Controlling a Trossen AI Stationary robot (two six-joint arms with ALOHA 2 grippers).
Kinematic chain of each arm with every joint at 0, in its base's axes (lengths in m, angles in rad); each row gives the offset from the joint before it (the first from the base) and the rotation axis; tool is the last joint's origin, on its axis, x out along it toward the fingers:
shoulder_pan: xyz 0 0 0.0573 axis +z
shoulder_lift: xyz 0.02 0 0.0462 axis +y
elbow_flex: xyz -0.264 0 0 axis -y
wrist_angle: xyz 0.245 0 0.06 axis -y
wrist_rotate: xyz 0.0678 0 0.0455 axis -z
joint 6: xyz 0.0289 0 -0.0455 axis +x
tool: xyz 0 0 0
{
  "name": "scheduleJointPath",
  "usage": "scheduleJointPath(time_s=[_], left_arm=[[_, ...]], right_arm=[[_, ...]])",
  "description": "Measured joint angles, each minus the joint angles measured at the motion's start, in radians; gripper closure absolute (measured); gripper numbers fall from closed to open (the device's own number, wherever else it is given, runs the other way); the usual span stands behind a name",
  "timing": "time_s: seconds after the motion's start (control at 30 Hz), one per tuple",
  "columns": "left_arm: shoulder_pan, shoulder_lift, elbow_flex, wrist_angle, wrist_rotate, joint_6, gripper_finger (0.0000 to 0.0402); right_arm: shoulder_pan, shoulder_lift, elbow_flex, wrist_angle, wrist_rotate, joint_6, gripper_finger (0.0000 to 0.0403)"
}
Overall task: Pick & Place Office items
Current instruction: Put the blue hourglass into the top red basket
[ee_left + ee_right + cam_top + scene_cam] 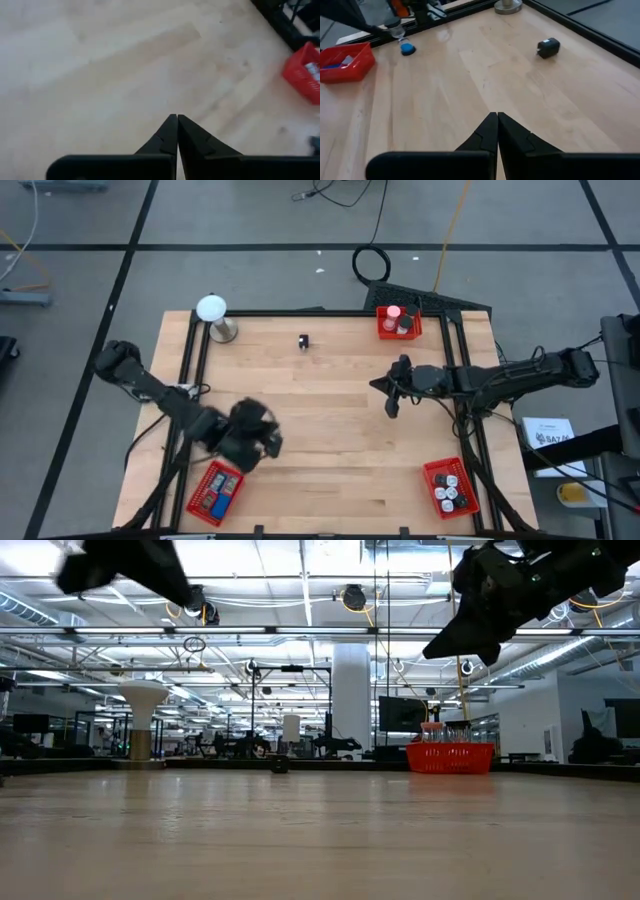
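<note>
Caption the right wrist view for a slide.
Shut right gripper above bare wood, black clip lying ahead.

Overhead looks straight down, low camera skims level across the table (330, 420), wrist cameras angle closely onto its wood.

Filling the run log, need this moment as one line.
left gripper: shut, empty, above bare wood | right gripper: shut, empty, mid-table | black clip: loose on table
</note>
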State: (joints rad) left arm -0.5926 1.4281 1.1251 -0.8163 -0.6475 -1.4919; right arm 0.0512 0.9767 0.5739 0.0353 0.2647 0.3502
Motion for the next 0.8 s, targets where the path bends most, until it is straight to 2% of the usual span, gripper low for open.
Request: scheduleJointPath(time_s=[0.1, 0.2, 0.37, 0.47, 0.6, 0.67, 0.8], left_arm=[[0.084, -0.034, -0.065, 0.121, 0.020, 0.224, 0.0398], [0.174, -0.088, -0.184, 0.345, 0.081, 0.445, 0.0398], [0.352, -0.200, -0.439, 0.886, 0.346, 0.808, 0.0399], [0.448, -0.243, -0.535, 1.058, 0.495, 0.934, 0.0400], [0.537, -0.284, -0.536, 0.966, 0.678, 1.032, 0.0390], [0.554, -0.302, -0.496, 0.808, 0.726, 1.062, 0.0385], [0.531, -0.308, -0.355, 0.391, 0.726, 1.168, 0.0396]], right_arm=[[-0.024, 0.001, 0.000, 0.004, 0.001, 0.031, 0.0402], [-0.045, 0.003, 0.000, 0.014, 0.029, 0.090, 0.0402], [-0.050, 0.004, 0.000, 0.073, 0.136, 0.153, 0.0402], [-0.050, 0.004, 0.000, 0.090, 0.187, 0.187, 0.0402], [-0.050, 0.004, 0.000, 0.091, 0.211, 0.214, 0.0403], [-0.050, 0.007, 0.000, 0.089, 0.211, 0.215, 0.0403], [-0.050, 0.023, 0.000, 0.090, 0.211, 0.214, 0.0403]])
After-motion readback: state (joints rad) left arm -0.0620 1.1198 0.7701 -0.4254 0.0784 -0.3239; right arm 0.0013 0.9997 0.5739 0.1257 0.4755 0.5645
